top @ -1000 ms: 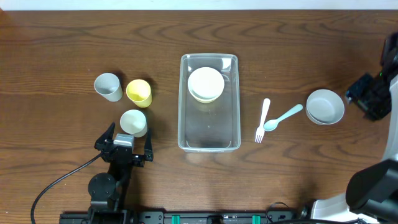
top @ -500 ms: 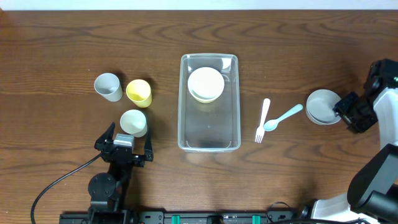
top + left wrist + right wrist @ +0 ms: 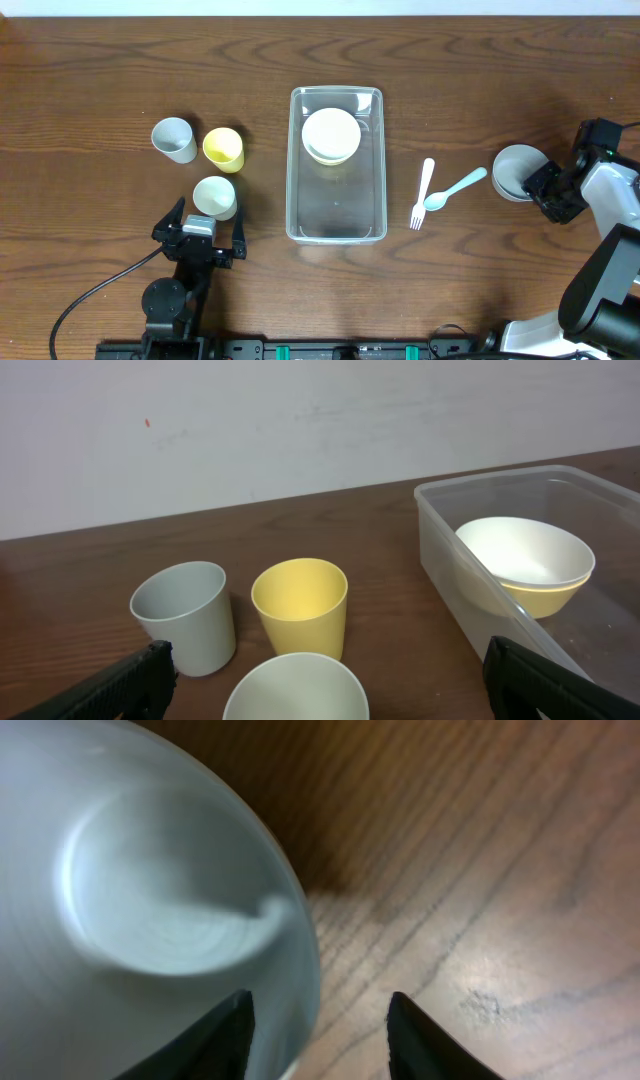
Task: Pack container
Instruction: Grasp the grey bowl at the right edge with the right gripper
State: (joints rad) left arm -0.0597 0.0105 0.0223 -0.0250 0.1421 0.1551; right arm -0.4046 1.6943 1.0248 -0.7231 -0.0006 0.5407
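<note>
Right gripper (image 3: 541, 188) has come down from above; its jaws stand parted astride the rim of the pale bowl (image 3: 512, 170), not pinching. The container (image 3: 336, 225) sits mid-table, holding a white bowl (image 3: 331, 133) nested in a yellow bowl (image 3: 545, 598). Three empty cups (image 3: 222, 148) stand left of it, and the left gripper (image 3: 205, 225) gapes wide beside them.

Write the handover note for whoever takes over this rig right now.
Left end effector: open, empty, near the pale cup.
Right end effector: open, jaws straddling the rim of the pale blue bowl, not clamped.
Container: mid-table, two nested bowls in its far end.
Done: those two bowls are packed.
Left: pale blue bowl, white fork and blue spoon on the right; grey cup, yellow cup and pale cup on the left.
</note>
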